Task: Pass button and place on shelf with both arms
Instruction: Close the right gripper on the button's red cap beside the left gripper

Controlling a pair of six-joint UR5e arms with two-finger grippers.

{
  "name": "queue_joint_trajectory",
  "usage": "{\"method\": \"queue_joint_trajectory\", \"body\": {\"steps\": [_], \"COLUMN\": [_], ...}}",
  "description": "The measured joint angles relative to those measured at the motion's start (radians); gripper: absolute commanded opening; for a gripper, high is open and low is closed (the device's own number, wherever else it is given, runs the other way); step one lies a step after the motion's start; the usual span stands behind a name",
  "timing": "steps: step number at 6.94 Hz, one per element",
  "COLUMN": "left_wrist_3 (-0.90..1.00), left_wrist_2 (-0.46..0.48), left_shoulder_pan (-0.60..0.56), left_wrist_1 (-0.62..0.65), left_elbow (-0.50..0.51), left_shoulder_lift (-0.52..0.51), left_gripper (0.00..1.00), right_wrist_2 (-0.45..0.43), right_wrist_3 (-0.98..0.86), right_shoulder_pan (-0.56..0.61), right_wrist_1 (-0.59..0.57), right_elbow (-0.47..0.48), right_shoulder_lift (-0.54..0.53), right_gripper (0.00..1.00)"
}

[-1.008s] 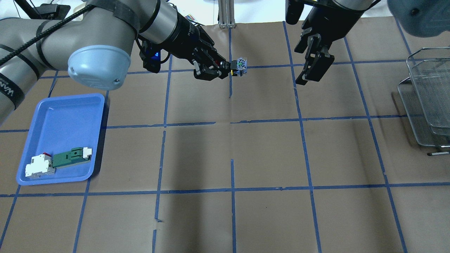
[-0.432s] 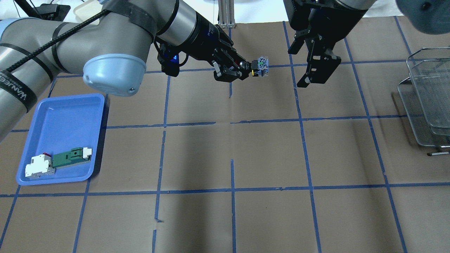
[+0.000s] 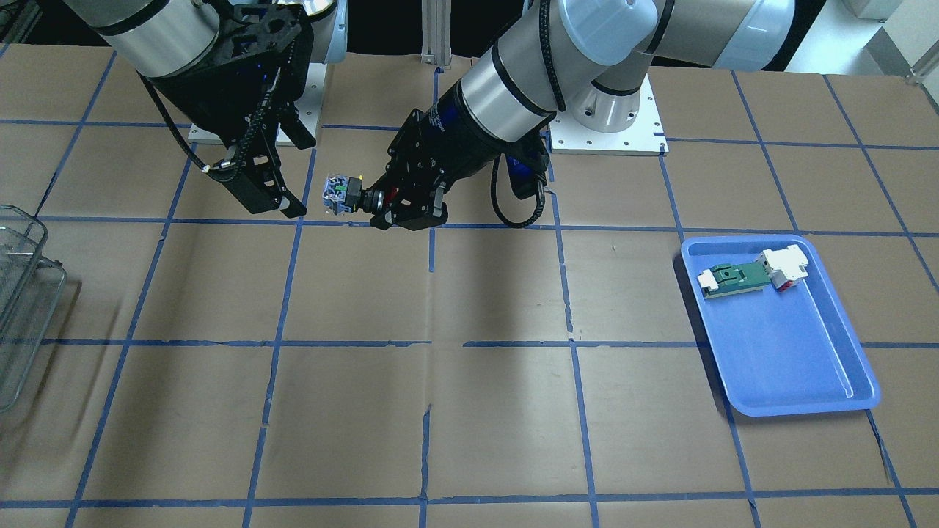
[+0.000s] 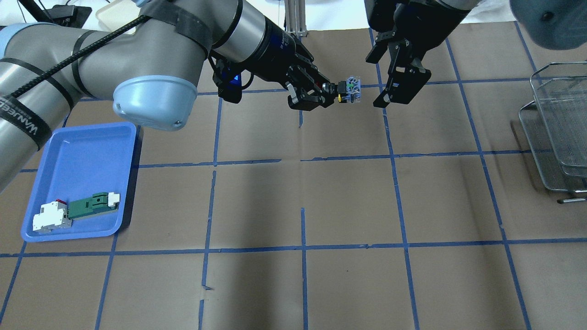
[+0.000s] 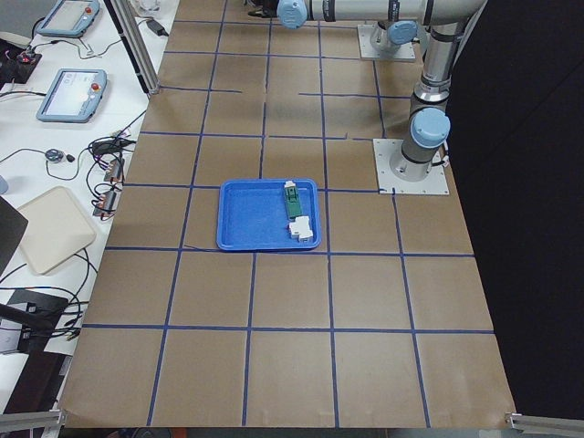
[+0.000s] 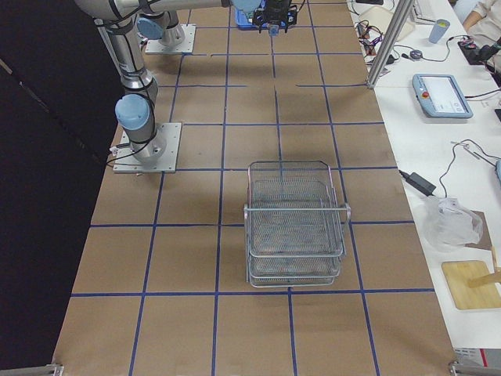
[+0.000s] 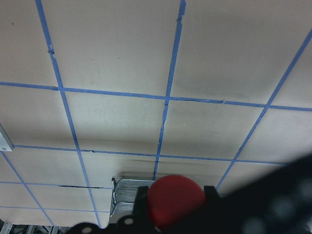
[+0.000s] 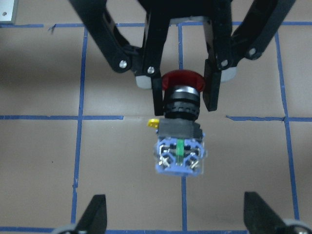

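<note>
Left black gripper (image 4: 332, 87) clamps the red-capped push-button (image 4: 345, 86) — its long axis points right, toward the near right gripper's (image 4: 372, 82) parted jaws.

In the left wrist view the button (image 7: 175, 202) is only a blurred red cap between the blurred left jaws, its body hidden. The shelf (image 7: 126, 195) beyond them is partly covered. Of the right jaws only the tips show above the right wrist view's lower edge.
</note>
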Motion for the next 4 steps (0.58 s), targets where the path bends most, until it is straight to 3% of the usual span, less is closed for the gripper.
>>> {"method": "queue_joint_trajectory", "body": {"steps": [4], "left_wrist_3": [-0.024], "left_wrist_2": [-0.001], "left_shoulder_pan": [-0.018], "left_wrist_1": [0.000], "left_elbow": [0.012], "left_shoulder_lift": [0.008], "left_gripper": [0.00], "right_wrist_2": [0.042], "right_wrist_3": [0.025], "right_shoulder_pan": [0.003], "right_wrist_1": [-0.006], "right_elbow": [0.018], "right_shoulder_lift": [0.008], "right_gripper": [1.00]}}
